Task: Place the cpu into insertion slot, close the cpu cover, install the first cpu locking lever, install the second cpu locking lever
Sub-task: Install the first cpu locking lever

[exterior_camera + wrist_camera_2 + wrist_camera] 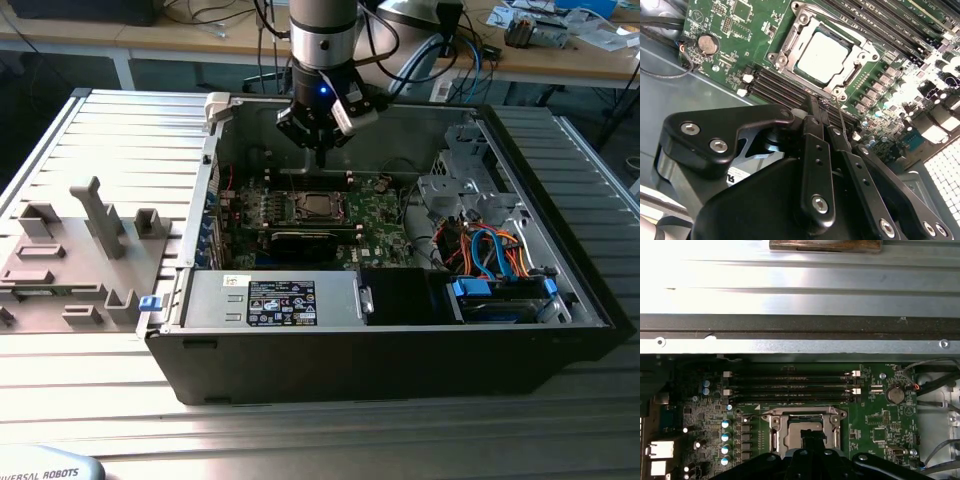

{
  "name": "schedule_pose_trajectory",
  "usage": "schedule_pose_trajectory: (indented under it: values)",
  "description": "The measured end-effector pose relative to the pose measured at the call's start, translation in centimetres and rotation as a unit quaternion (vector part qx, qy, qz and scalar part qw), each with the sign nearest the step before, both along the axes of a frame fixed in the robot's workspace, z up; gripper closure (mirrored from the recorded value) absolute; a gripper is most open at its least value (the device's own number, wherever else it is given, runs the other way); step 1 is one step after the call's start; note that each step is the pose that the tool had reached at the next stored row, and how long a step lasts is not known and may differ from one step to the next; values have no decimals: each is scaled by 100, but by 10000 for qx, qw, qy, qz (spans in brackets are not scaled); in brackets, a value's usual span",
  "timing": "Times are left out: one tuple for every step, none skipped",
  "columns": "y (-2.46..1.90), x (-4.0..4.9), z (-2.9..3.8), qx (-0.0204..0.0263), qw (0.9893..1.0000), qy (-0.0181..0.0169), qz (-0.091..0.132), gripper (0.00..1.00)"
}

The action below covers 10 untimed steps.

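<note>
1. Gripper (321, 152) hangs over the open computer case (560, 330), in the upper centre of the exterior view, tip pointing straight down at the motherboard (385, 225). In the second wrist view its black fingers (815, 150) sit pressed together, nothing between them.
2. Cpu (824, 53) lies flat in the insertion slot (850, 75), silvery top facing up. It is square, so no long axis to speak of; in the second wrist view its edges run skewed to the frame, one corner toward the upper centre.
3. Cpu cover (790, 45) frames the chip, lying down around it with the chip showing through the window. Whether the levers are latched, cannot tell.
4. In the exterior view the socket (314, 208) sits just below the gripper tip, centre of frame; gripper is above it, apart.
5. In the first wrist view the cpu (805, 432) appears bottom centre, partly behind the finger linkage (805, 465). Memory slots (790, 385) run as long horizontal bars just above it.
6. Coin battery (896, 395) sits right of those slots in the first wrist view.
7. Case rests on a ribbed metal table (130, 140). A grey fixture block (70, 260) stands at the exterior view's left.
8. Blue and orange cables (495, 255) fill the case's lower right. Wooden benches (200, 40) with wires line the top of the frame.
</note>
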<state>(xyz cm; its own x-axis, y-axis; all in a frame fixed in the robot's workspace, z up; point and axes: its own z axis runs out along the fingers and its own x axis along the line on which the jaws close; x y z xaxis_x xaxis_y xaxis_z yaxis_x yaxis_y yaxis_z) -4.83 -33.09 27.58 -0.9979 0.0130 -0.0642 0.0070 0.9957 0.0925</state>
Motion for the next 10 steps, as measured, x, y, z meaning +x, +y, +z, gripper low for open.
schedule_pose_trajectory:
  values:
    - [0, -3, 0, 0, 10000, 0, 0, 89]
    - [0, -9, 0, 0, 10000, 0, 0, 89]
    - [0, -12, 0, 0, 10000, 0, 0, 89]
    - [0, -15, 0, 0, 10000, 0, 0, 89]
    - [0, -18, 0, 0, 10000, 0, 0, 89]
    - [0, -21, 0, 0, 10000, 0, 0, 89]
    - [0, -23, 0, 0, 10000, 0, 0, 89]
    - [0, -24, 0, 0, 10000, 0, 0, 89]
    - [0, -26, 0, 0, 10000, 0, 1, 89]
    - [0, -28, 0, 0, 10000, 0, 0, 89]
